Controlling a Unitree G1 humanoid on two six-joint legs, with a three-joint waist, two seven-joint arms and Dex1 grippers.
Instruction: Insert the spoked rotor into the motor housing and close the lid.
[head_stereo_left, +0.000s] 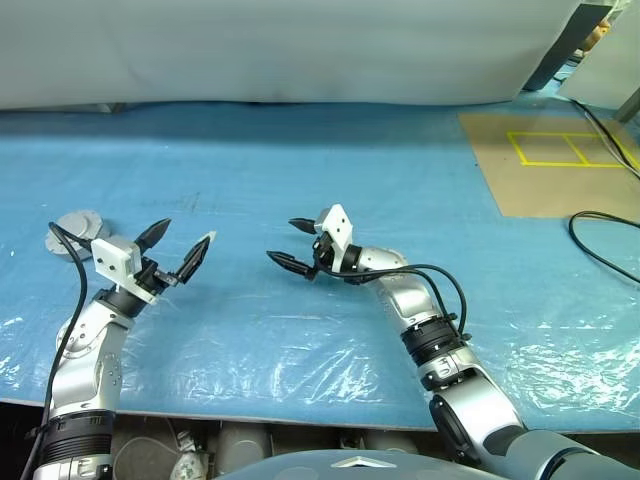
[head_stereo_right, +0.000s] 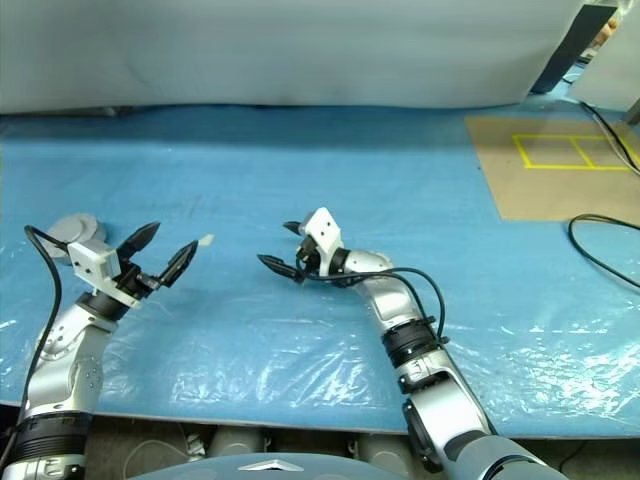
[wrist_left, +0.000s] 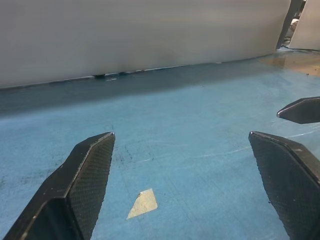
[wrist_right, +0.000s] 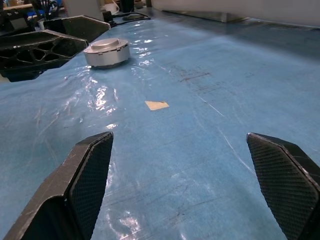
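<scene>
On the blue plastic-covered table (head_stereo_left: 330, 180), out at its left side, sits a squat grey round unit (head_stereo_left: 78, 231) — the motor housing with its lid on, as far as one can tell. In the head views the left arm's cable and white wrist block cover its near edge, so only a flat grey top shows. The right wrist view gives a clearer look: a pale silver cylinder (wrist_right: 106, 52) with a raised central hub, closed on top; no copper windings or spoked rotor can be made out there.

Just beside the unit, on its right, the left gripper (head_stereo_left: 177, 248) hovers with its two black fingers spread wide and nothing between them. Farther from the unit, toward the table's middle, the right gripper (head_stereo_left: 290, 243) points back toward the left one, its fingers likewise splayed and empty. Between the grippers lies a small tan scrap (wrist_right: 156, 105) — what it is cannot be told.
</scene>
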